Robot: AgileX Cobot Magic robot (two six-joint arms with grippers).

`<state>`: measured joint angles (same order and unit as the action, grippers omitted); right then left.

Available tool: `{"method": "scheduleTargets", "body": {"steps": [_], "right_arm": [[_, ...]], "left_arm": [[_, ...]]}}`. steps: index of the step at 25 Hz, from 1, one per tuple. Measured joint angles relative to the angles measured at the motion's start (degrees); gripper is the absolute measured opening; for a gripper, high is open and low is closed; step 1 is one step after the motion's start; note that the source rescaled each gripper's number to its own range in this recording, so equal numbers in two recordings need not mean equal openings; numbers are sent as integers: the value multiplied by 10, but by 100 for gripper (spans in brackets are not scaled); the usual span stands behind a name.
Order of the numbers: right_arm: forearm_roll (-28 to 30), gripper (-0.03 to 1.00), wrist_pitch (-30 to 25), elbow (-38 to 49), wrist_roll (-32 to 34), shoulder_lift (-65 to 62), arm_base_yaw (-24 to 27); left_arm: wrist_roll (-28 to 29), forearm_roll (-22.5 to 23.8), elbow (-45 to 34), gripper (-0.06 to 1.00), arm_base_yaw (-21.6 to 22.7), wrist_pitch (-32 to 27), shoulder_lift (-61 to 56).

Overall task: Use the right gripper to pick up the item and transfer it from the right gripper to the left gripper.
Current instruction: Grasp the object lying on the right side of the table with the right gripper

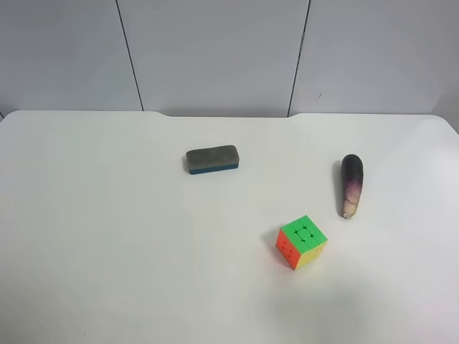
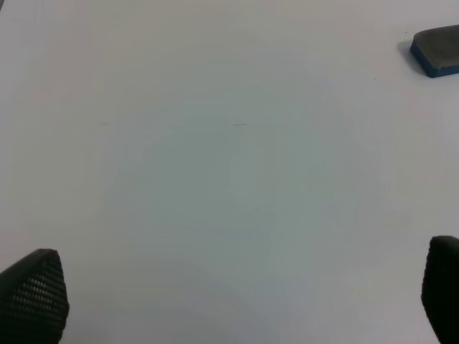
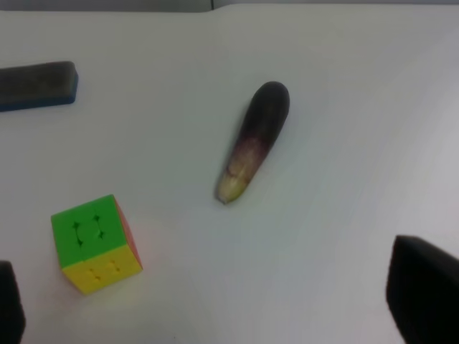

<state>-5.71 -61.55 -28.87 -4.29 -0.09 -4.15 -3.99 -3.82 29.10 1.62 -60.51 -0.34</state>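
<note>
The eggplant [image 1: 351, 184] lies on the white table at the right of the exterior high view, dark purple with a paler patch and a pale tip. It also shows in the right wrist view [image 3: 253, 140], lying free. My right gripper [image 3: 215, 308] is open and empty, its two black fingertips [image 3: 423, 294] far apart at the frame's edges, well short of the eggplant. My left gripper [image 2: 237, 301] is open and empty over bare table, with only its fingertips [image 2: 32, 294] in sight. Neither arm shows in the exterior high view.
A multicoloured puzzle cube [image 1: 301, 241] sits near the eggplant, also in the right wrist view [image 3: 95, 243]. A grey eraser block [image 1: 212, 159] with a blue base lies mid-table, and shows in the right wrist view [image 3: 37, 84] and the left wrist view [image 2: 437, 50]. A grey panelled wall stands behind the table.
</note>
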Motion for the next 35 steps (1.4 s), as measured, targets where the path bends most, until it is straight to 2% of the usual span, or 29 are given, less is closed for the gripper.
{"method": "scheduleTargets", "body": {"steps": [35], "right_arm": [[0, 100, 0, 0, 0, 0, 0]], "left_arm": [[0, 0, 0, 100, 0, 0, 0]]}}
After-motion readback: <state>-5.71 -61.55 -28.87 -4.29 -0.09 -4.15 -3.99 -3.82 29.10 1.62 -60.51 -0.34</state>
